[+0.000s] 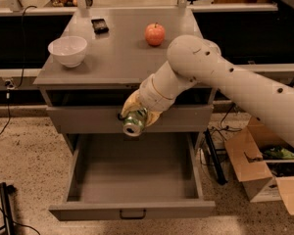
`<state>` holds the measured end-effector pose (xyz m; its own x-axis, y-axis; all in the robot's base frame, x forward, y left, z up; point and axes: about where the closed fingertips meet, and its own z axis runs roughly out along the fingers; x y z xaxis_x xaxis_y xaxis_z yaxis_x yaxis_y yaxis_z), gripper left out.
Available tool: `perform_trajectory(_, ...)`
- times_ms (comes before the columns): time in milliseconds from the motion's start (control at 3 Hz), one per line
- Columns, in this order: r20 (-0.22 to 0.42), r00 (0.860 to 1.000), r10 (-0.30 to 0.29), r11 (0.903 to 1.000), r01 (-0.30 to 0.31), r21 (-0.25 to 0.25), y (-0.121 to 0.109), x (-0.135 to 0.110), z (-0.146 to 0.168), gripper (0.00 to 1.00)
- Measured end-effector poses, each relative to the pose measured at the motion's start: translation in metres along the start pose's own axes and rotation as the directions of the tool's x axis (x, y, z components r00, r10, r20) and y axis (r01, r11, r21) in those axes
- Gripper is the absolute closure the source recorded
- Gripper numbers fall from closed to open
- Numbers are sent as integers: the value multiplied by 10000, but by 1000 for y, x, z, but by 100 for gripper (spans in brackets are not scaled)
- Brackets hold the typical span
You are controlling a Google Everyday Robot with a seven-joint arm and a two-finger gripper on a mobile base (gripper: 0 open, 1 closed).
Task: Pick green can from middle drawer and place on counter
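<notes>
My gripper [135,116] is shut on the green can [134,123], green and silver with its shiny metal end facing the camera. It holds the can in the air, in front of the closed upper drawer front and above the open middle drawer [132,175]. The drawer is pulled far out, its grey box interior bare, with a small black handle on its front. The counter [117,53] lies just above and behind the can. My white arm reaches in from the right.
On the counter stand a white bowl [67,50] at the left, a red apple [155,34] at the back right and a small black object [99,25] at the back. A cardboard box [264,170] sits on the floor to the right.
</notes>
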<state>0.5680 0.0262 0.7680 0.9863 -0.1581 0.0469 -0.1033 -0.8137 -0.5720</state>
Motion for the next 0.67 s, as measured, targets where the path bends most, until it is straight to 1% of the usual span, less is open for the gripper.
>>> perform_trajectory(333, -123, 9999, -41, 10000, 40, -38, 0, 1, 0, 100)
perform_trajectory(667, -385, 9954, -877, 9947, 855, -563, -16, 8, -18, 100)
